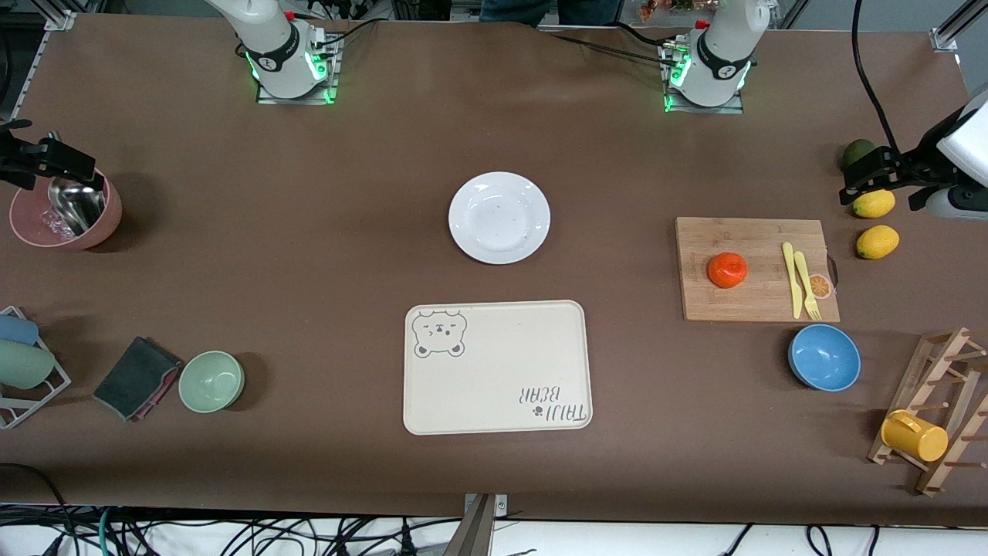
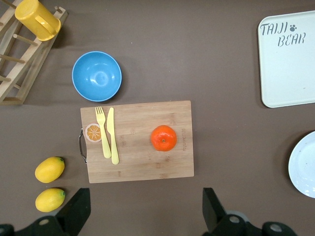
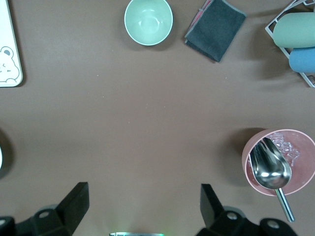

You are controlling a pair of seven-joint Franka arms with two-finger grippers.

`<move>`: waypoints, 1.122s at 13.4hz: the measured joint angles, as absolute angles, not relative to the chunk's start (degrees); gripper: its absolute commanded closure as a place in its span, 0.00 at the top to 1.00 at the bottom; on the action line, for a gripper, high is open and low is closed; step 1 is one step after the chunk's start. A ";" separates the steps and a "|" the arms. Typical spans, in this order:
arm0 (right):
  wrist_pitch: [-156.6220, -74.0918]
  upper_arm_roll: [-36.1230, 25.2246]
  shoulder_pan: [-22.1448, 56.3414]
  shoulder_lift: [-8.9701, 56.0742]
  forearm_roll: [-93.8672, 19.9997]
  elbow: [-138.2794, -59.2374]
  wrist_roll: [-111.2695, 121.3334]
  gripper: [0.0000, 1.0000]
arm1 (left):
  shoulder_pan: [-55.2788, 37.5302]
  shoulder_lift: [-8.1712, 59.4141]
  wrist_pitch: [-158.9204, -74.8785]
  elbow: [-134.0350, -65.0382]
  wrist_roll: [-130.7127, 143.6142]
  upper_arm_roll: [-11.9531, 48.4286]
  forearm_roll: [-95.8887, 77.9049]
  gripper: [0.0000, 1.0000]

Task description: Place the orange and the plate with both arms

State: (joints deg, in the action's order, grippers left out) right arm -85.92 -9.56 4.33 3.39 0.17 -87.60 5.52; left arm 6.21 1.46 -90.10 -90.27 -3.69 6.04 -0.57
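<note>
The orange (image 1: 727, 269) sits on a wooden cutting board (image 1: 756, 309) toward the left arm's end of the table; it also shows in the left wrist view (image 2: 163, 138). The white plate (image 1: 499, 217) lies empty on the table at mid-table, and its edge shows in the left wrist view (image 2: 305, 164). My left gripper (image 1: 880, 181) is open and empty, up over the table beside the board and the lemons (image 2: 145, 211). My right gripper (image 1: 46, 158) is open and empty, up over the pink bowl's edge at the right arm's end (image 3: 142, 206).
A cream bear-print tray (image 1: 495, 367) lies nearer the camera than the plate. Yellow knife and fork (image 1: 799, 279) lie on the board. A blue bowl (image 1: 824, 357), two lemons (image 1: 878, 242), a mug rack (image 1: 915, 435), a pink bowl with a scoop (image 1: 65, 216), a green bowl (image 1: 211, 381) and a cloth (image 1: 137, 378) stand around.
</note>
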 measured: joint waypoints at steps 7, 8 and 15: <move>-85.92 -9.57 4.33 3.39 0.17 -87.60 5.52 1.00 | 6.21 1.46 -90.10 -90.27 -3.69 6.04 -0.57 1.00; -85.92 -9.57 4.32 3.39 0.17 -87.60 5.52 1.00 | 6.21 1.46 -90.10 -90.27 -3.69 6.04 -0.57 1.00; -85.92 -9.60 4.30 3.40 0.17 -87.60 5.52 1.00 | 5.70 2.89 -90.48 -90.27 -3.69 6.52 -0.61 1.00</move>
State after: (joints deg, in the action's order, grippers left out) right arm -85.92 -9.60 4.30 3.40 0.17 -87.60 5.52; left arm 5.70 2.89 -90.48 -90.27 -3.69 6.52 -0.61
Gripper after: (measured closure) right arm 0.000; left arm 0.000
